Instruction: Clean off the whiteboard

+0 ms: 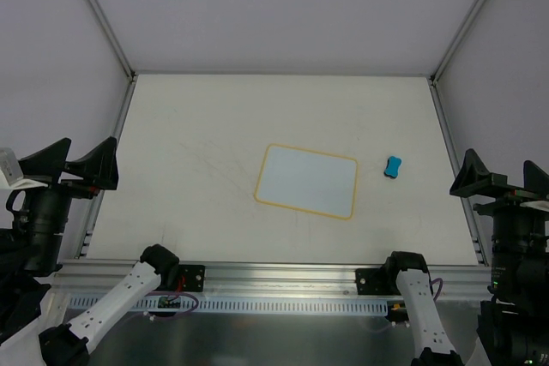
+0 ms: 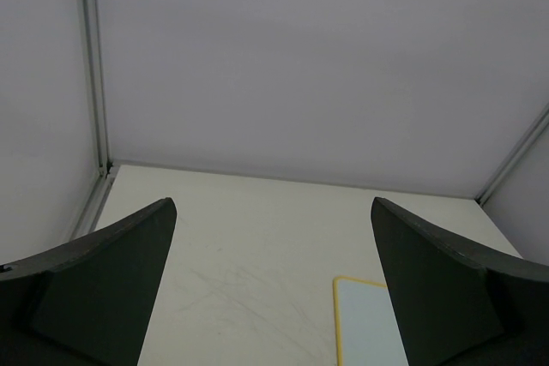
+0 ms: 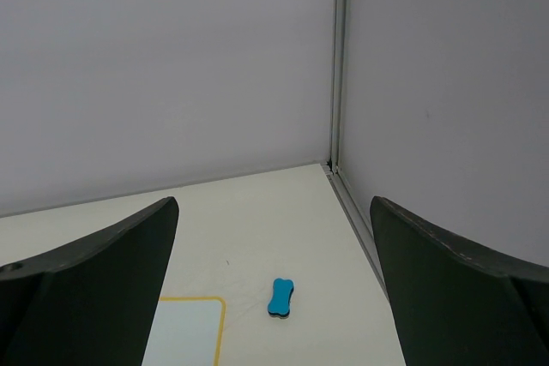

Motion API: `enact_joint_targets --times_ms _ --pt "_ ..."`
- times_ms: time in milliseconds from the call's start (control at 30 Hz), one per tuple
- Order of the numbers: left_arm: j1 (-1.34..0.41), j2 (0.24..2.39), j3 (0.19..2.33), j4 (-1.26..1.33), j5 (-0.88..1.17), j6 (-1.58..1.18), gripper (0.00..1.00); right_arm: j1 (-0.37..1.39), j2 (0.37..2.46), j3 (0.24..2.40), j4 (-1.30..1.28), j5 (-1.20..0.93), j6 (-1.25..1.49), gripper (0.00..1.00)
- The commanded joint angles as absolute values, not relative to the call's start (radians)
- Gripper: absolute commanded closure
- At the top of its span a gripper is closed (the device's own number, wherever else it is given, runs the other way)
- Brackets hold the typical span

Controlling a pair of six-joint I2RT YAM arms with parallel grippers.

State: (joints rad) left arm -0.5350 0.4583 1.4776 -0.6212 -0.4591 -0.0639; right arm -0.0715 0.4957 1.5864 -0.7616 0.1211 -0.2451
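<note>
White whiteboard (image 1: pixel 307 180) with yellow border; bright-blue eraser (image 1: pixel 393 166).

A lab test cell: plain white walls (image 1: pixel 283 6), aluminium framing (image 1: pixel 99 15), bare table (image 1: pixel 189 152).

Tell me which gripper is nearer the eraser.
The right gripper: the blue eraser lies right of the whiteboard, on its side of the table. The left gripper is far across.

Whiteboard (image 2: pixel 364 327) cut by left-wrist frame bottom, partly behind pincer finger (image 2: pixel 442 297).
</note>
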Motion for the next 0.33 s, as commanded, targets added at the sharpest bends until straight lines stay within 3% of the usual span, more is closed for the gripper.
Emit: enact_joint_targets --times_ms 0,300 --pt "-0.532 0.46 1.47 -0.624 -0.486 -0.048 0.01 -0.078 0.491 1.583 -0.726 0.103 -0.258 0.01" --pt "-0.531 0.466 1.465 -0.634 -0.459 -0.081 0.01 -0.078 0.488 1.586 -0.727 0.092 -0.265 0.01"
